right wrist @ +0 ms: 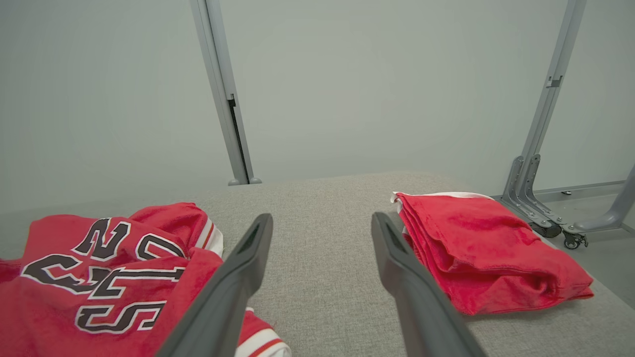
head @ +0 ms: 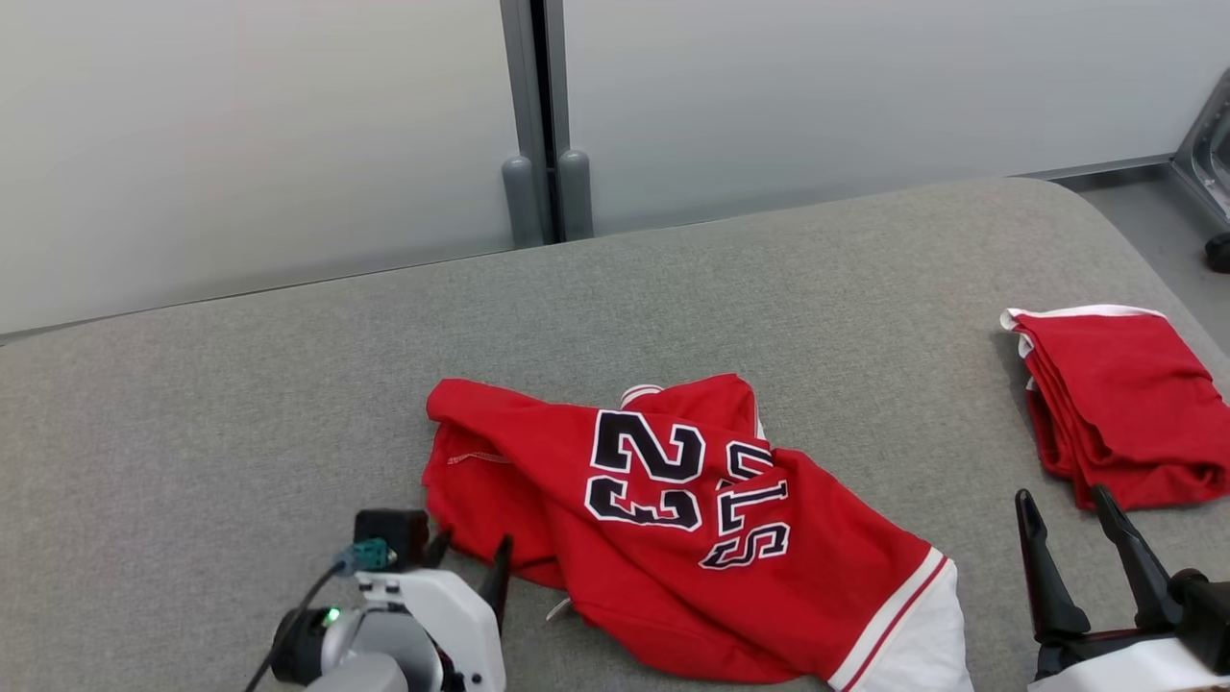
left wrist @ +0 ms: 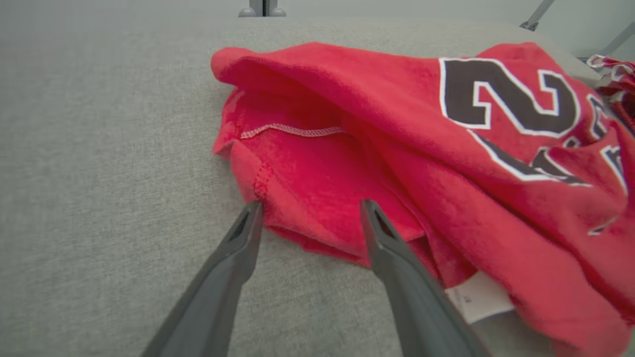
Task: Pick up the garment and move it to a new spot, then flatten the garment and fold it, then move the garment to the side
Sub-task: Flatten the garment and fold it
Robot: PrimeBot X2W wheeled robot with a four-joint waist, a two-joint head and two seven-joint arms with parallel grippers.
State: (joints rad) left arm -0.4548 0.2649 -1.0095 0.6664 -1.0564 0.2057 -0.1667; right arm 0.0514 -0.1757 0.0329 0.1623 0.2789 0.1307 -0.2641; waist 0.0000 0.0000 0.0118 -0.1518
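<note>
I am holding my left gripper [left wrist: 311, 208] spread wide at the edge of the red jersey [left wrist: 397, 124], while my right gripper [right wrist: 321, 220] is hovering agape beside the folded red cloth [right wrist: 476, 243].

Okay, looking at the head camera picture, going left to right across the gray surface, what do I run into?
left gripper, fingers apart → crumpled red jersey → folded red garment

Garment [head: 577, 452] on the table [head: 240, 404], near its front edge. Well right of it (slightly farther back), a folded pile [head: 1119, 423].
</note>
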